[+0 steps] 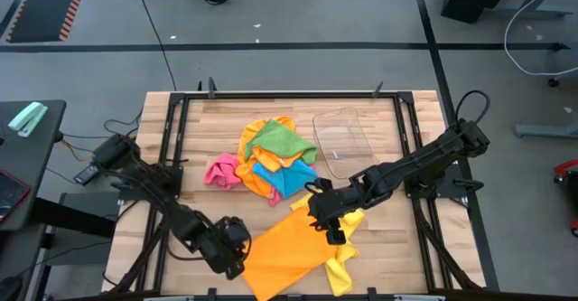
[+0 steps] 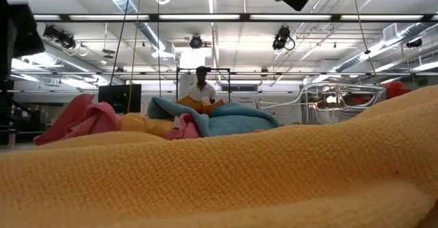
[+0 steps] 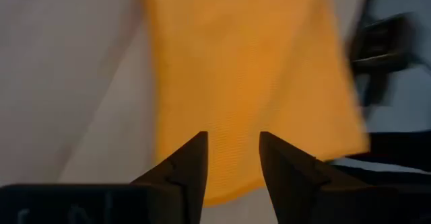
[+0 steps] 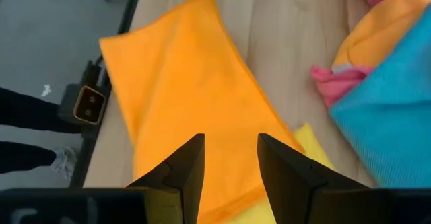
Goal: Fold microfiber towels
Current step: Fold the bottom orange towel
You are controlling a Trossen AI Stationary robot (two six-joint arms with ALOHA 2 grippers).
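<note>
Behind orange towel (image 1: 284, 247): towel heap (image 1: 271, 161), clear tray (image 1: 348, 141).

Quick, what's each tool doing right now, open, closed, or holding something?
Left tool: open, over the orange towel, holding nothing.
Right tool: open, above the same towel, holding nothing.

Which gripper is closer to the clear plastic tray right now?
Right. The right gripper sits just below the clear plastic tray, over the orange towel; the left gripper is far off at that towel's left edge.
</note>
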